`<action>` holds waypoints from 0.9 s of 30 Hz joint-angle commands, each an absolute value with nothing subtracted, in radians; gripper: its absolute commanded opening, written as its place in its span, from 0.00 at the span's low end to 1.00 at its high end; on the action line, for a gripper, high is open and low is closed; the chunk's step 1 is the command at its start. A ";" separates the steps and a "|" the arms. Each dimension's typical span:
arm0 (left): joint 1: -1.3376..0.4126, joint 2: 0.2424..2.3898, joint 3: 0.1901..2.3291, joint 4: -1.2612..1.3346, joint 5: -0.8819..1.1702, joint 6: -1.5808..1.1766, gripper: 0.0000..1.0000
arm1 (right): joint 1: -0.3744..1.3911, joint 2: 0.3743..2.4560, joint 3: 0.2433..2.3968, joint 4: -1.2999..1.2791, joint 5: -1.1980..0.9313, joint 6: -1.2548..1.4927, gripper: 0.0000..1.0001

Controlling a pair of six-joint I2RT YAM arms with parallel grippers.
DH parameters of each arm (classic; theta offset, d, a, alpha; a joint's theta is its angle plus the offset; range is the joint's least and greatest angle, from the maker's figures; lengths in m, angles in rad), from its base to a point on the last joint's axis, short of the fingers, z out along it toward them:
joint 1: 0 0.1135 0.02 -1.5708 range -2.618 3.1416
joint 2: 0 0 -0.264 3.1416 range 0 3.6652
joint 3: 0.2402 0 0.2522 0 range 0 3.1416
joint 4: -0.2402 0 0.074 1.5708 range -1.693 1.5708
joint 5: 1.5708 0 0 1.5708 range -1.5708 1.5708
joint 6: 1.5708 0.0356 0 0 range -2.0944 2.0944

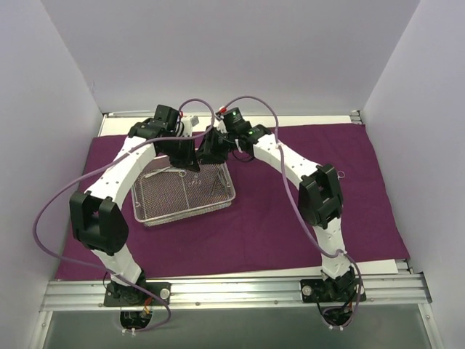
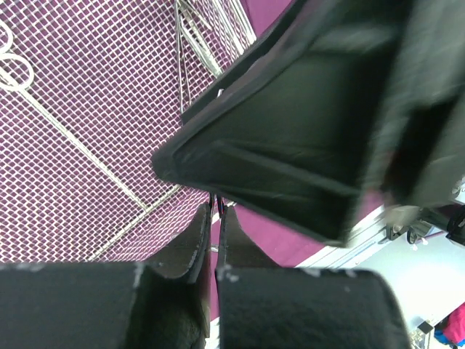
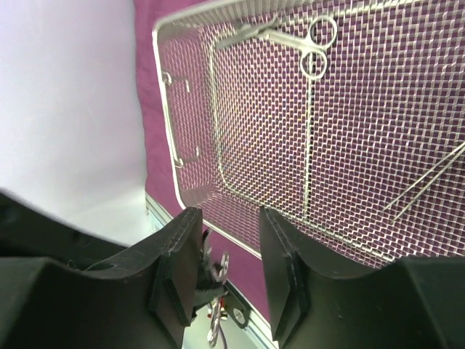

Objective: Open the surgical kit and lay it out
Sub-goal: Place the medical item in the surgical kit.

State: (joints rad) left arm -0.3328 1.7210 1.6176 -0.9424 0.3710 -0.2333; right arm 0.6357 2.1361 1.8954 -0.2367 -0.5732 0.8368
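The dark purple cloth (image 1: pixel 290 218) lies spread flat, and the silver wire-mesh tray (image 1: pixel 189 213) stands on its left half. Scissors (image 1: pixel 163 173) and thin forceps (image 1: pixel 214 185) lie inside the tray, and both show in the right wrist view: scissors (image 3: pixel 312 51), forceps (image 3: pixel 429 178). Both grippers hang close together over the tray's far edge. My left gripper (image 1: pixel 193 166) is nearly shut (image 2: pixel 216 211), and a thin steel instrument seems pinched at its tips. My right gripper (image 1: pixel 213 153) is open (image 3: pixel 229 218). A ring-handled steel instrument (image 3: pixel 221 273) shows between its fingers, near the left pad.
White walls enclose the table on three sides. A metal rail (image 1: pixel 232 115) runs along the far edge behind the grippers, and another (image 1: pixel 232 291) runs along the near edge by the arm bases. The right gripper's black body (image 2: pixel 305 123) covers the upper right of the left wrist view.
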 commanded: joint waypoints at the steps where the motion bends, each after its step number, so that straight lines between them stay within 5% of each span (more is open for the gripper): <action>1: -0.339 1.733 1.678 -0.937 0.393 -0.230 0.02 | 0.657 2.154 1.939 -0.267 -0.595 0.828 0.36; 5: -0.345 1.752 1.709 -0.957 0.388 -0.216 0.02 | 0.661 2.167 1.962 -0.279 -0.597 0.831 0.18; 7: -0.345 1.756 1.718 -0.962 0.379 -0.216 0.02 | 0.661 2.169 1.971 -0.296 -0.594 0.838 0.00; 11: -0.345 1.738 1.730 -0.962 0.331 -0.215 0.54 | 0.658 2.155 1.982 -0.337 -0.555 0.853 0.00; 14: -0.347 1.704 1.720 -0.948 0.316 -0.192 0.64 | 0.646 2.138 1.980 -0.371 -0.525 0.871 0.00; 22: -0.345 1.631 1.593 -0.891 0.408 -0.207 0.64 | 0.620 2.056 1.908 -0.298 -0.531 0.897 0.00; 27: -0.345 1.600 1.528 -0.842 0.498 -0.218 0.56 | 0.598 2.017 1.845 -0.268 -0.543 0.905 0.00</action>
State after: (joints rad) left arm -0.3416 1.6470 1.5490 -0.9165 0.4149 -0.2123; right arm 0.6140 2.1117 1.8572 -0.3019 -0.5323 0.8913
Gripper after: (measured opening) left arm 0.571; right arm 0.096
